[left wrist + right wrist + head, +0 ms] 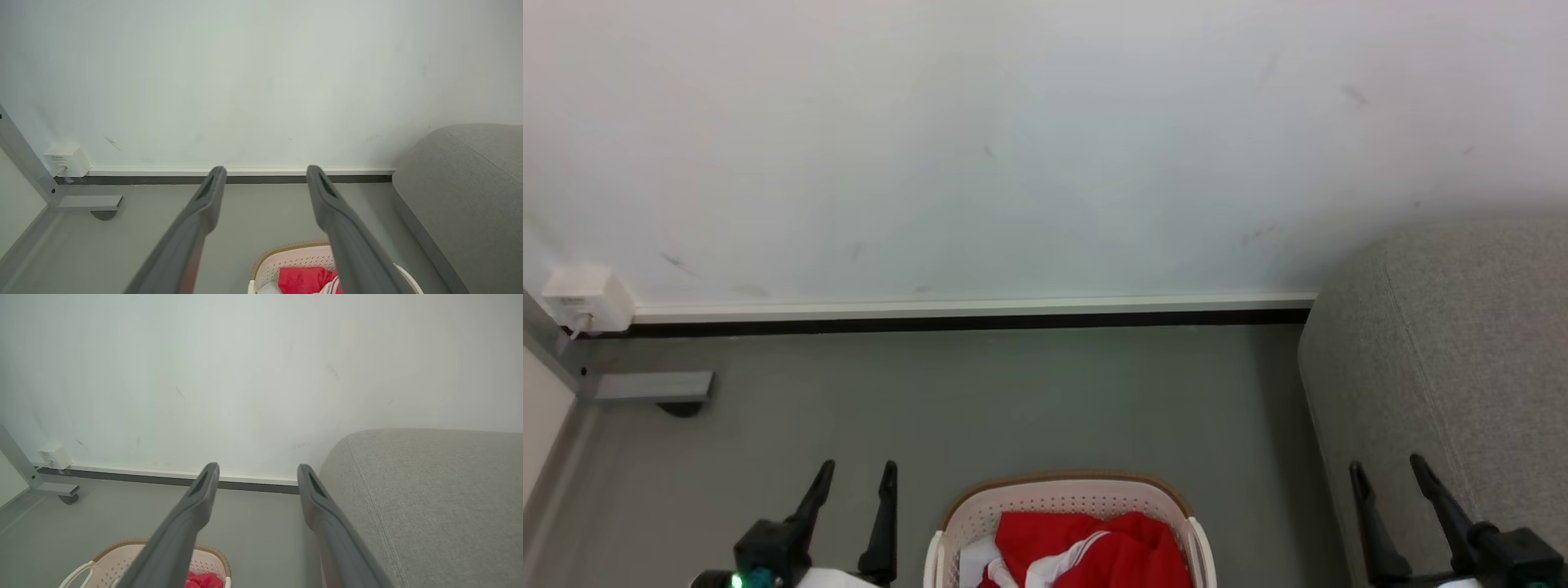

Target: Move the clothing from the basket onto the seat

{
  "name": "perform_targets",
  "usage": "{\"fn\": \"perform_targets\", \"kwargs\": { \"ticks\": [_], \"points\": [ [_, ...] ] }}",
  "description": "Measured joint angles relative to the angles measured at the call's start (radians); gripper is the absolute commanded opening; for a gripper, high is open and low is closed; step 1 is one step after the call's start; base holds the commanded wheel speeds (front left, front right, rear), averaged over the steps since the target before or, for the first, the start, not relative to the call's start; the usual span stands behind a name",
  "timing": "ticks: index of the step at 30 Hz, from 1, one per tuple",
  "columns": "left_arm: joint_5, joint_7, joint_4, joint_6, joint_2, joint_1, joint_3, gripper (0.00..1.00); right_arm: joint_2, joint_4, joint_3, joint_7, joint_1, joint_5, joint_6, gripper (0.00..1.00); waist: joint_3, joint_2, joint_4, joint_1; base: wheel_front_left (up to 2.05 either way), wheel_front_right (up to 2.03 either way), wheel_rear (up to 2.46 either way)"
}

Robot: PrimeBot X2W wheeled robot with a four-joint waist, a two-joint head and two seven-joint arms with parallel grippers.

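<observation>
Left gripper [858,467], right gripper [1386,464]: both spread wide, empty.
Clothing [1094,547] is heaped in the basket [1013,506] between them. I'd drop straight down, pinch a raised fold, lift clear of the rim, then swing right to the seat [1462,351].

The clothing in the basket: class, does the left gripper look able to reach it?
Probably yes: the clothing lies uncovered in the open-topped basket, and the open left gripper hangs beside it, nothing between.

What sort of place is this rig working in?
Probably a home-style room, maybe a lab mock-up: a grey seat by a plain white wall with a skirting board, and a basket of red clothing on the grey floor.
</observation>
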State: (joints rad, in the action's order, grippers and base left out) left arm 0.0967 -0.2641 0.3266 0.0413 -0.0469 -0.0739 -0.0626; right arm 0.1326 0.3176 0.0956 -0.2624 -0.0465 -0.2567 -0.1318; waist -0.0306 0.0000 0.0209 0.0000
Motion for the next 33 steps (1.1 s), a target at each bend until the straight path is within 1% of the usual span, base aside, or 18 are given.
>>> {"fn": "perform_targets", "kwargs": {
  "ticks": [7, 9, 13, 16, 20, 24, 29, 33],
  "points": [
    [-0.019, 0.0, 0.014, 0.023, 0.0, -0.066, -0.032, 1.0, -0.003, -0.049, 0.005, 0.0, -0.048, 0.0, 0.0, 1.0, -0.076, 0.0, 0.035, 0.0, 0.0, 0.0, 0.0],
    [-0.029, 0.0, 0.031, 0.037, 0.0, -0.096, -0.052, 1.0, -0.007, -0.062, 0.008, 0.0, -0.07, 0.0, 0.0, 1.0, -0.104, 0.0, 0.046, 0.0001, 0.0, 0.0, 0.0],
    [-0.046, 0.0, 0.106, 0.061, -0.002, -0.159, -0.109, 1.0, -0.015, -0.09, 0.019, 0.0, -0.112, 0.0, 0.0, 1.0, -0.167, 0.0, 0.074, 0.0003, 0.0, 0.0, 0.0],
    [-0.068, 0.006, 0.198, 0.073, -0.01, -0.231, -0.165, 1.0, -0.024, -0.114, 0.027, 0.0, -0.156, 0.0, 0.0, 1.0, -0.222, 0.0, 0.096, 0.0004, 0.0, 0.0, 0.0],
    [-0.095, 0.073, 0.315, 0.082, -0.016, -0.335, -0.235, 1.0, -0.038, -0.151, 0.033, 0.0, -0.21, 0.0, 0.0, 1.0, -0.303, 0.0, 0.127, 0.0004, 0.0, 0.0, 0.0],
    [-0.094, 0.164, 0.42, 0.086, -0.015, -0.411, -0.29, 1.0, -0.055, -0.184, 0.053, 0.0, -0.262, 0.0, 0.0, 1.0, -0.386, 0.0, 0.162, 0.0004, 0.0, 0.0, 0.0],
    [-0.05, 0.255, 0.513, 0.087, -0.029, -0.509, -0.38, 1.0, -0.072, -0.239, 0.073, 0.0, -0.339, -0.001, 0.0, 1.0, -0.499, 0.0, 0.206, 0.0004, 0.0, 0.0, 0.0],
    [-0.007, 0.309, 0.567, 0.087, -0.058, -0.579, -0.441, 1.0, -0.078, -0.281, 0.083, 0.0, -0.381, -0.015, 0.0, 1.0, -0.589, 0.0, 0.241, 0.0003, 0.0, 0.0, 0.0]
  ]
}}
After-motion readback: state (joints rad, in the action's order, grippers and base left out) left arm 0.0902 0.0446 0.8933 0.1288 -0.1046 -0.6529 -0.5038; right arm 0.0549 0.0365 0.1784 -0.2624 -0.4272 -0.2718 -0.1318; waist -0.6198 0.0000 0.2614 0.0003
